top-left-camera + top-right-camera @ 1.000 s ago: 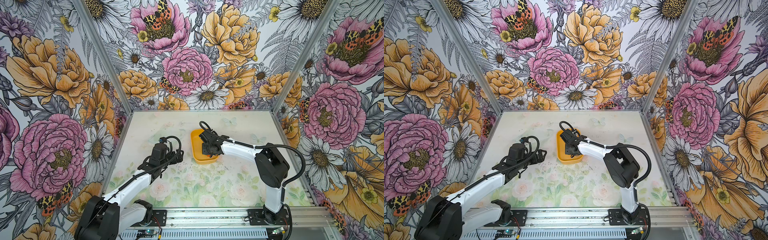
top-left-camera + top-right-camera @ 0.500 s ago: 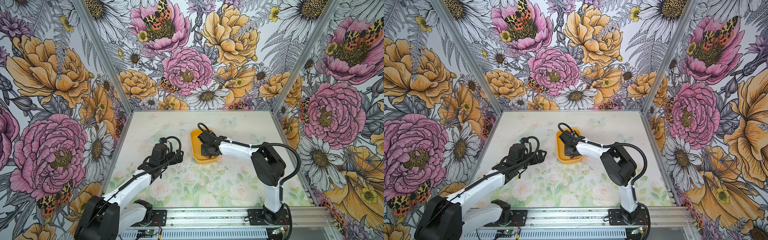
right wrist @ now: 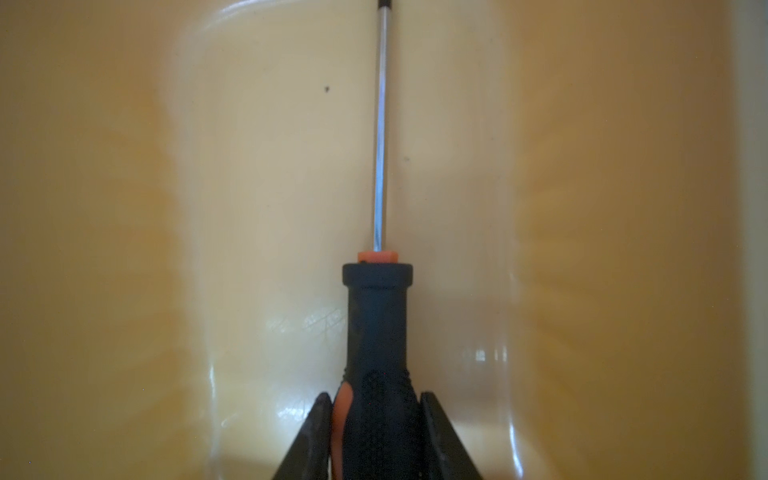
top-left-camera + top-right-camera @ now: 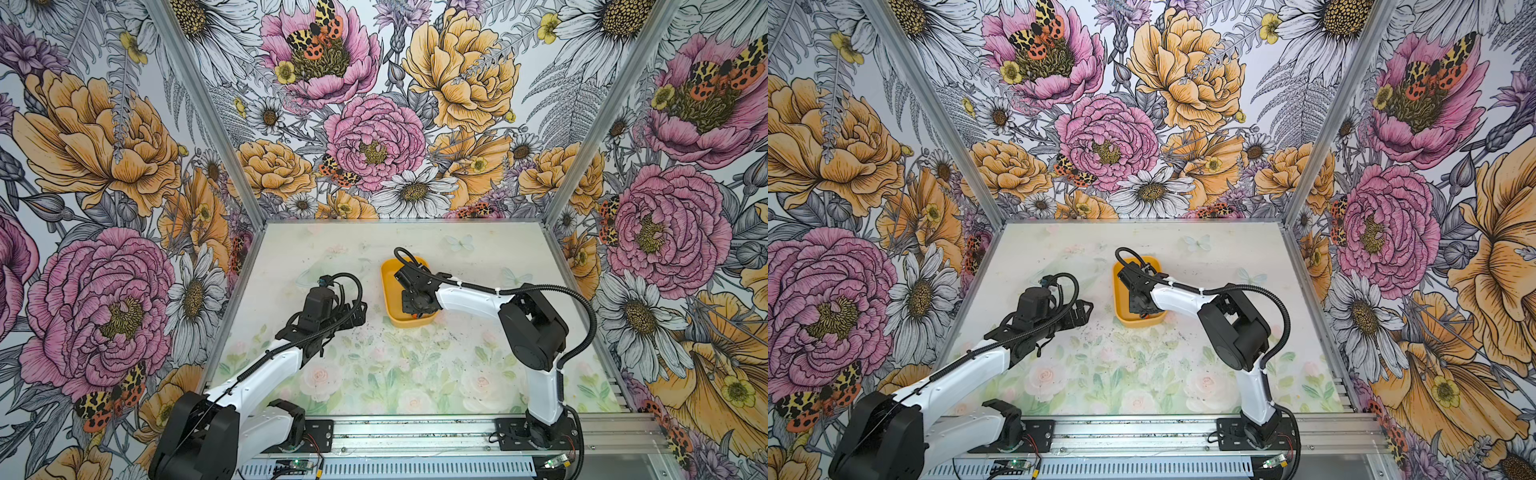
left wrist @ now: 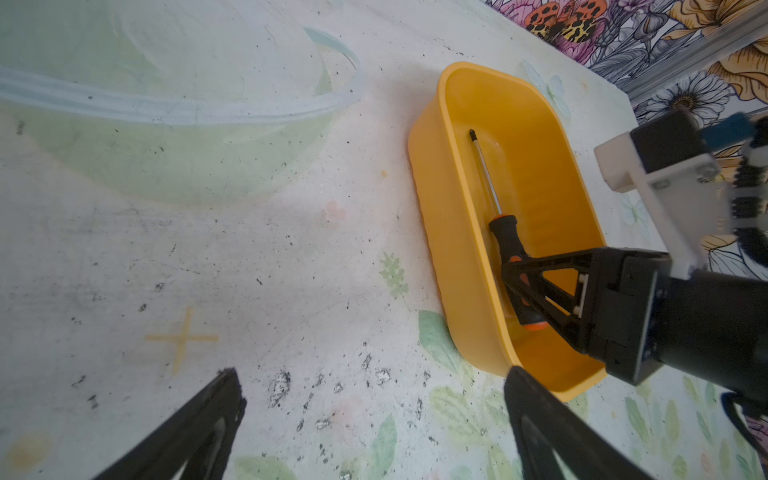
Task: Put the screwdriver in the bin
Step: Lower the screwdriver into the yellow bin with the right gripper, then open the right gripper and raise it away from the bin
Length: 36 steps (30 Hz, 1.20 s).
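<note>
Firmly, right gripper (image 3: 375, 399) clamps the screwdriver (image 3: 376, 332) inside the bin (image 5: 440, 232).

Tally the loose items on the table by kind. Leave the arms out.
screwdriver: 1
bin: 1
Total: 2
</note>
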{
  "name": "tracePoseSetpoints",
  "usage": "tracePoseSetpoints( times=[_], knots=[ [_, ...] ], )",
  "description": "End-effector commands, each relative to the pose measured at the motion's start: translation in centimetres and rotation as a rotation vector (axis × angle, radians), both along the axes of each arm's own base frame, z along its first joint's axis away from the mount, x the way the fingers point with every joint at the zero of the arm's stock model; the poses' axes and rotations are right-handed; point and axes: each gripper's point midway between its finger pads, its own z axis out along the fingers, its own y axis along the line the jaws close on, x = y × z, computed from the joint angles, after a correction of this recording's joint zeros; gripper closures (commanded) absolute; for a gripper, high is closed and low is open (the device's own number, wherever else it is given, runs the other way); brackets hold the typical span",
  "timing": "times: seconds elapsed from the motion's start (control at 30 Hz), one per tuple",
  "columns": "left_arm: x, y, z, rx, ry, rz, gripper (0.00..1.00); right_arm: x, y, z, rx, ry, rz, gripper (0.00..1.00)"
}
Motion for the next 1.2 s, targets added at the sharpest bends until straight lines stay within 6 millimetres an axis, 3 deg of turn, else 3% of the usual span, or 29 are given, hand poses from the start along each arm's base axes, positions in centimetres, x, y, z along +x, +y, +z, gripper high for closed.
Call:
tracePoseSetpoints(
  times=[0.0,0.2,0.37,0.47,0.7,0.9,1.0,1.17],
  knots=[
    [0.3,-0.5,1.2,-0.005,-0.029,-0.024,0.01,0.6,0.3,0.9,0.009,-0.025,0.015,0.71],
    [0.3,-0.5,1.4,-0.002,-0.035,-0.024,0.01,0.5,0.2,2.1,0.008,-0.043,0.04,0.59],
    [0.5,-0.4,2.4,0.004,-0.062,-0.027,0.01,0.4,-0.4,4.2,-0.011,-0.083,0.073,0.4],
    [0.7,-0.2,2.8,0.019,-0.073,-0.025,0.01,0.1,-0.3,5.5,0.002,-0.099,0.105,0.35],
    [1.1,-0.1,3.4,0.041,-0.077,-0.036,0.01,-0.8,-0.2,8.7,0.046,-0.136,0.18,0.3],
    [1.7,0.3,5.1,0.086,-0.136,-0.037,0.01,-2.2,-0.4,12.2,0.057,-0.213,0.35,0.3],
    [2.1,0.7,6.7,0.112,-0.197,-0.033,0.01,-2.9,-1.7,13.0,-0.001,-0.26,0.445,0.3],
    [2.7,1.6,9.8,0.181,-0.323,-0.025,0.01,-3.4,-5.1,12.6,-0.048,-0.269,0.5,0.29]
  ],
)
